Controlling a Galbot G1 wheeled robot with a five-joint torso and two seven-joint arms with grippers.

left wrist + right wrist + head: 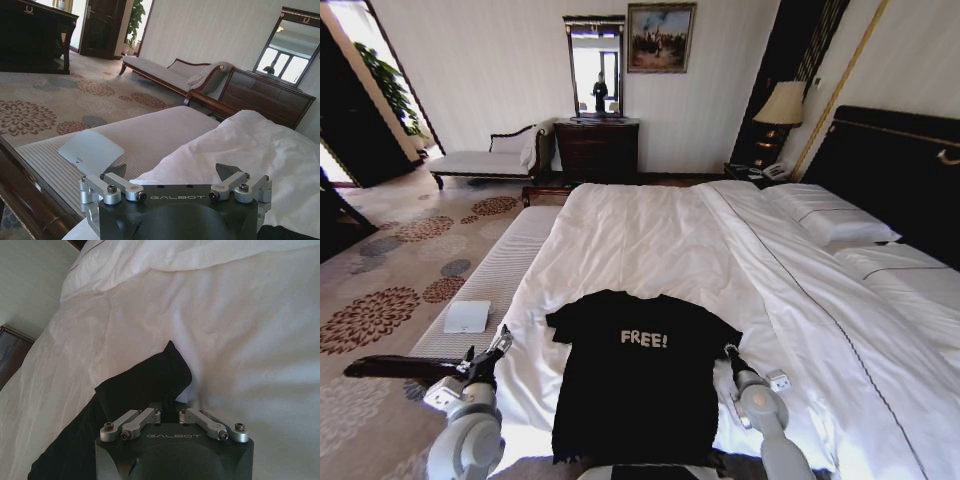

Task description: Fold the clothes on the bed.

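Nearest the head camera, both arms reach forward from the lower edge of view, one on each side of the black T-shirt. Left gripper hovers off the shirt's left side, above the bed's near-left edge beside the pale upholstered bench; in the left wrist view its fingers stand wide apart with nothing between them, white duvet and bench beyond. Right gripper sits at the shirt's right sleeve; in the right wrist view its fingers are drawn narrow, tips down at the dark sleeve cloth, which bunches up just ahead of them. Whether cloth is actually pinched: cannot tell, the tips are dark against dark fabric. T-shirt lies flat, chest up, white "FREE!" lettering readable, collar toward the far end, hem at the near edge of the bed, small against the mattress. Bed: white sheets and duvet, pillows on the right against a tall dark headboard. Small white flat object rests on the bench. Patterned carpet on the left; chaise, dark dresser with mirror, and a lamp against the far wall.
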